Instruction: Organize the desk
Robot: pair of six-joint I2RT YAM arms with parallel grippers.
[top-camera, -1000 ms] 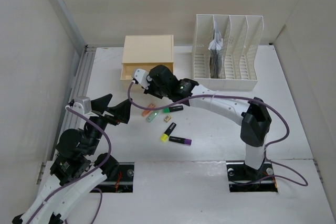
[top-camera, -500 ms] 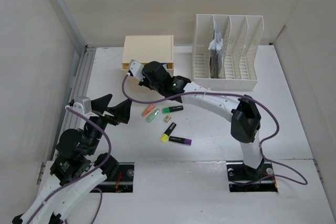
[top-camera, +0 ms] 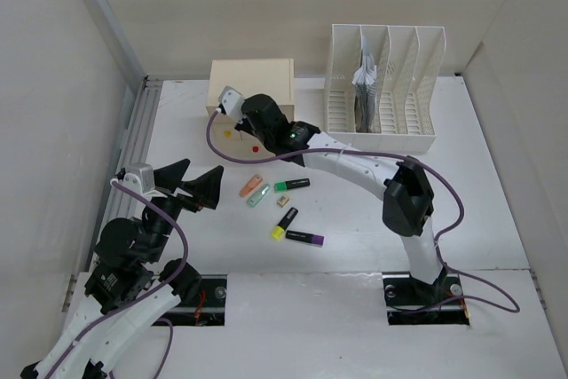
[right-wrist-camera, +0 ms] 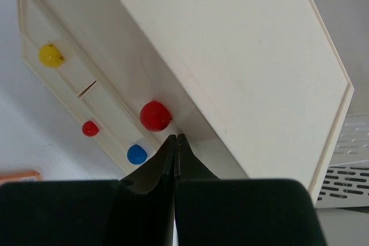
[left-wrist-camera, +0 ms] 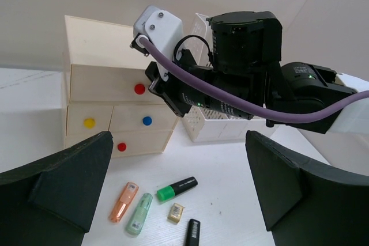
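Note:
The desk [top-camera: 355,210] is a white tabletop. My right gripper [top-camera: 246,124] is shut and empty. Its tips [right-wrist-camera: 175,136] press on the front of the cream drawer box [top-camera: 251,84], just beside the top drawer's red knob [right-wrist-camera: 155,116]. All drawers look shut. My left gripper [top-camera: 197,182] hangs open and empty at the left, facing the loose pens. On the desk lie an orange highlighter [left-wrist-camera: 123,201], a pale green one [left-wrist-camera: 139,213], a green-capped marker [left-wrist-camera: 176,188], a small eraser [left-wrist-camera: 175,212], a yellow-capped highlighter [top-camera: 284,224] and a purple one [top-camera: 304,238].
A white slotted file rack [top-camera: 383,90] holding papers stands at the back right, next to the drawer box. A grey rail [top-camera: 135,135] runs along the left edge. Two dark cutouts sit by the arm bases [top-camera: 424,295].
The open drawer has been pushed shut by my right gripper, which moved toward the back left. My left arm has stayed still.

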